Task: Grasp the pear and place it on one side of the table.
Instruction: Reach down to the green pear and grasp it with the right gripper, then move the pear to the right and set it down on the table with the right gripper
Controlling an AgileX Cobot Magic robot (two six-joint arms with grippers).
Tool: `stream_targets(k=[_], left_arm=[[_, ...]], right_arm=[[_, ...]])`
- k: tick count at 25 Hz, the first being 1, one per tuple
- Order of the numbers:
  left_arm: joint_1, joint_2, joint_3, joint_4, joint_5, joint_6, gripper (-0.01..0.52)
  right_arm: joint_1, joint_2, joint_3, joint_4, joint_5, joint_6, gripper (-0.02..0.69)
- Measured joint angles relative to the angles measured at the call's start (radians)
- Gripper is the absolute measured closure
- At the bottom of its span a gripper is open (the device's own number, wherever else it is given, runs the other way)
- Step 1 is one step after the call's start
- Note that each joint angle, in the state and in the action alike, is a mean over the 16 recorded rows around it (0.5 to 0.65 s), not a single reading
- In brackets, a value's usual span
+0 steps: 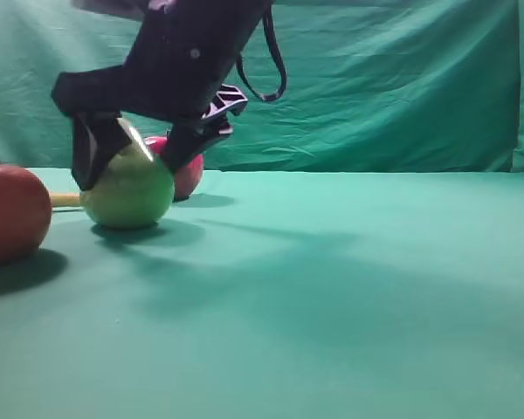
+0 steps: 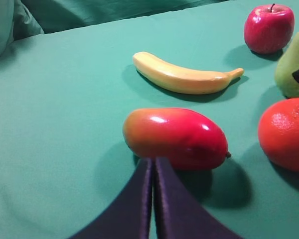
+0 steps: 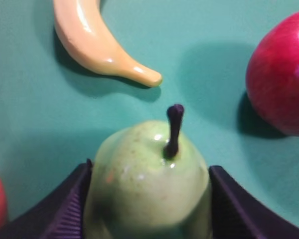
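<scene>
While my right pincer (image 3: 147,204) is reaching down at the left of the exterior view, its two dark fingers (image 3: 65,209) are standing wide apart on either side of the pear (image 3: 147,184), pressing against its flanks or sitting just beside them; I cannot tell whether they are gripping yet. The pear is standing upright on the table (image 1: 332,288), stem up, near the banana (image 3: 97,42) and the apple (image 3: 281,79). My left pincer (image 2: 153,199) is resting with its fingers pressed together, holding nothing, at the lower middle of its wrist view beside the mango (image 2: 177,137).
</scene>
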Motion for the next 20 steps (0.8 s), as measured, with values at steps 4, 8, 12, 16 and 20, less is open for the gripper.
stream_targets(k=[4, 8, 12, 16, 20], left_arm=[[0.000, 0.000, 0.000, 0.000, 0.000, 0.000, 0.514], [0.000, 0.000, 0.000, 0.000, 0.000, 0.000, 0.514], [0.000, 0.000, 0.000, 0.000, 0.000, 0.000, 0.514], [0.000, 0.000, 0.000, 0.000, 0.000, 0.000, 0.514], [0.000, 0.000, 0.000, 0.000, 0.000, 0.000, 0.514]], right_arm=[[-0.082, -0.092, 0.053, 0.003, 0.028, 0.017, 0.243], [-0.186, -0.198, 0.155, 0.004, 0.042, 0.033, 0.243], [-0.283, -0.285, 0.290, 0.004, 0.012, 0.044, 0.243], [-0.346, -0.321, 0.424, 0.005, -0.061, 0.043, 0.243], [-0.375, -0.317, 0.516, 0.009, -0.133, 0.040, 0.243]])
